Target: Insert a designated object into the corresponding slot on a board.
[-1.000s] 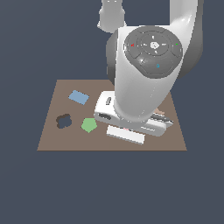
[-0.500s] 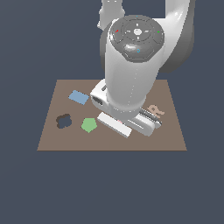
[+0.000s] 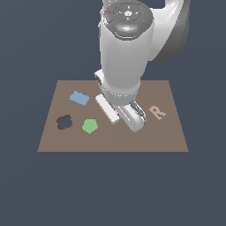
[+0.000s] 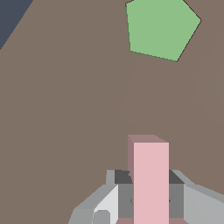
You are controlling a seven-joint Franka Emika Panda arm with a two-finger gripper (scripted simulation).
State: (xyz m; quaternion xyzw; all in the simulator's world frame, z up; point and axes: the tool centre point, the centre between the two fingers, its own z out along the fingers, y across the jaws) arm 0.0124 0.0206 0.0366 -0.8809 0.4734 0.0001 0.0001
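Hand (image 4: 151, 197): closed on the pink T (image 4: 151, 179), fingers on either side of its stem.
T: held just above the board (image 3: 167, 137), near the pentagon (image 4: 161, 28).
Done: T is gripped.
Left: carry to the T slot, align, insert.
Slot: not visible; the arm hides mid-board.

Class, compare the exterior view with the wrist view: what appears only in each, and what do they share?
Only the exterior view shows the arm's body, the tan letter R, the blue rectangle and the dark clover-shaped recess. Only the wrist view shows clearly the pale-pink block held between the gripper fingers; the exterior view gives just a pink sliver there. Both show the brown board and the green pentagon. No T-shaped slot is visible in either.
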